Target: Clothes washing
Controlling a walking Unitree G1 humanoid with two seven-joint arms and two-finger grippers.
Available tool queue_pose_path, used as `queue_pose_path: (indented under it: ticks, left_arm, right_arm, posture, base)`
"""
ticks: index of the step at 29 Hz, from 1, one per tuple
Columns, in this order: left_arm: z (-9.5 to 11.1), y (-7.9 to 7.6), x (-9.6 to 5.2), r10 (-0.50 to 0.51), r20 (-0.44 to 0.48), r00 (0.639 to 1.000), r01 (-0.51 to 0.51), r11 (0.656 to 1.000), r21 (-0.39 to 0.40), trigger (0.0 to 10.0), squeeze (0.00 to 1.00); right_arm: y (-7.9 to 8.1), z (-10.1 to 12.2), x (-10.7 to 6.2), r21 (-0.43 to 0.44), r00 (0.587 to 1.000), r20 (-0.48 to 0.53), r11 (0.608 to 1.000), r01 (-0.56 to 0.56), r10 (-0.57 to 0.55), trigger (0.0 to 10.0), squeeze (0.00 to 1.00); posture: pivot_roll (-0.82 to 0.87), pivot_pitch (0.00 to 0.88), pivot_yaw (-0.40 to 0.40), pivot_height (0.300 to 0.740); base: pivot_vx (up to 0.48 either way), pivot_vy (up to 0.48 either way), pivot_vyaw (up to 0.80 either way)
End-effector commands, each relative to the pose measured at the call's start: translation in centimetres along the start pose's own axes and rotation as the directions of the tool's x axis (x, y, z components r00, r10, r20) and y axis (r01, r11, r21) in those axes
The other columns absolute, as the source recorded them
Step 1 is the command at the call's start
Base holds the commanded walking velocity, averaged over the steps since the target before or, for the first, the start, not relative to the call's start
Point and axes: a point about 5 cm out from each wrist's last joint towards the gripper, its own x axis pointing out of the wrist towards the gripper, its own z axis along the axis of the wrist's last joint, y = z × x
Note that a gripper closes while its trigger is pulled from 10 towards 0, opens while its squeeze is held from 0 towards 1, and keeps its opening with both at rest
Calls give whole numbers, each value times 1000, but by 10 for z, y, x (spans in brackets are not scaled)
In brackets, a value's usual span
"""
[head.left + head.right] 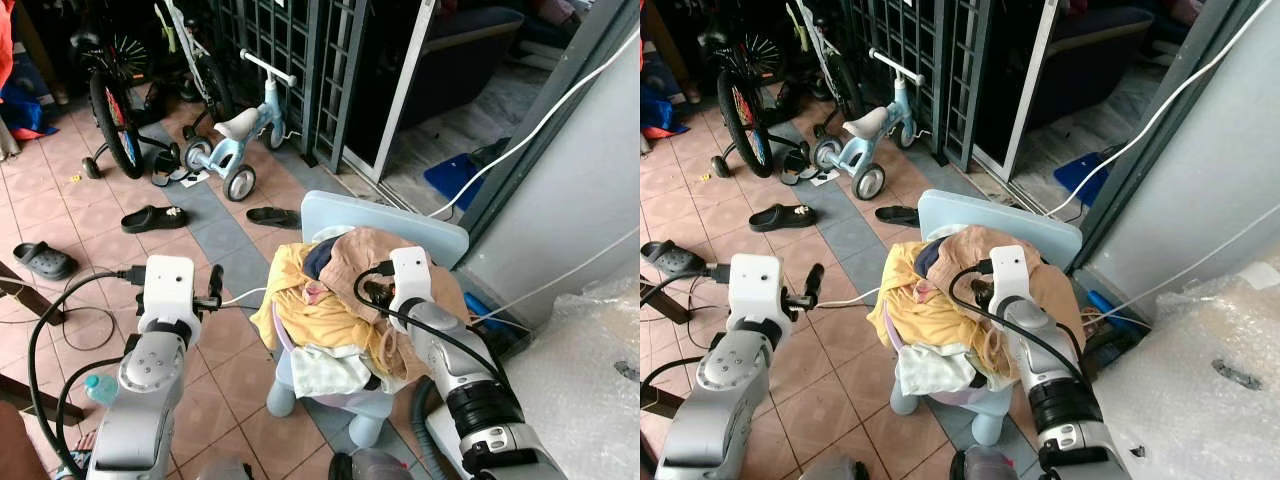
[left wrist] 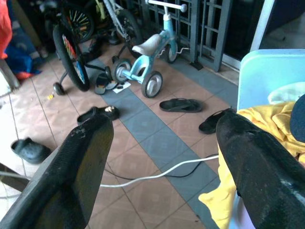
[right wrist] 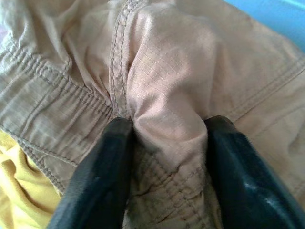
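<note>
A heap of clothes lies on a pale blue child's chair [image 1: 400, 226]. On top is a tan garment [image 1: 352, 252]. Under it are a yellow garment [image 1: 300, 312], a white cloth [image 1: 325, 368] and a dark blue piece [image 1: 318, 258]. My right gripper [image 1: 376, 292] is down on the heap, and in the right wrist view its gripper [image 3: 167, 143] is shut on a raised fold of the tan garment [image 3: 167, 90]. My left gripper [image 1: 213, 286] is held out to the left of the heap over the floor tiles. Its fingers [image 2: 81, 157] stand open with nothing between them.
A blue tricycle [image 1: 236, 140] and a bicycle [image 1: 115, 120] stand at the far left. Sandals [image 1: 153, 217] and a clog [image 1: 42, 260] lie on the tiles, and a white cable [image 2: 157, 174] crosses them. Bubble wrap [image 1: 590, 370] lies at the right. A water bottle [image 1: 100, 388] is near my left arm.
</note>
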Motion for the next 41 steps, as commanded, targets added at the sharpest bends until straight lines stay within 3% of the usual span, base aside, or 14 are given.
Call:
queue_pose_path:
  ticks: [1,7,15,20,23,24,28,30,35,37,41]
  left_arm:
    - [-1,-4,1,-10,-17,1000,10,1000,19,10000,0]
    - [2,-13,5,-46,3,999,46,998,41,10000,0]
    - [-3,-7,8,-6,1,1000,6,998,61,10000,0]
    - [-4,-5,10,-6,4,1000,6,998,58,10000,0]
    - [-1,-6,11,-19,27,999,17,997,76,10000,0]
    - [1,-8,12,-12,42,999,9,998,64,10000,0]
    - [4,-13,17,-8,63,998,3,996,85,10000,0]
    - [5,-16,18,-6,71,997,0,997,80,10000,0]
    - [4,-20,18,-10,80,997,4,998,69,10000,0]
    - [4,-21,18,-18,81,997,14,998,54,10000,0]
    - [6,-21,20,-18,88,996,13,999,48,10000,0]
  right_arm:
    - [-3,1,-1,22,1000,-6,1000,14,-14,0,0]
    - [4,9,-4,47,999,41,999,7,-9,0,0]
    - [-8,5,-10,97,997,52,994,50,-55,0,0]
    - [-6,6,-14,144,994,98,989,32,-46,0,0]
    - [-2,26,-21,186,971,236,982,-11,-34,0,0]
    - [-3,40,-28,204,943,329,979,-23,-47,0,0]
    - [-5,76,-45,78,838,543,997,10,-51,0,0]
    - [-7,94,-51,60,792,607,998,36,-65,0,0]
    - [-9,109,-56,41,753,655,998,46,-61,0,0]
    - [-6,104,-54,83,772,634,996,-18,-38,0,0]
    - [1,96,-54,75,786,618,994,-85,21,0,0]
  posture:
    - [32,54,-37,740]
    - [22,29,-26,740]
    - [20,0,-27,740]
    - [19,0,-24,740]
    - [11,0,-9,740]
    - [6,0,-6,740]
    - [-4,0,-10,740]
    - [-9,0,-15,740]
    - [-8,0,-31,740]
    - [-11,0,-26,740]
    - [-11,0,-19,740]
  base:
    - [0,0,0]
    - [0,0,0]
    - [0,0,0]
    - [0,0,0]
    - [0,0,0]
    - [0,0,0]
    - [0,0,0]
    - [0,0,0]
    - [0,0,0]
    - [0,0,0]
    - [0,0,0]
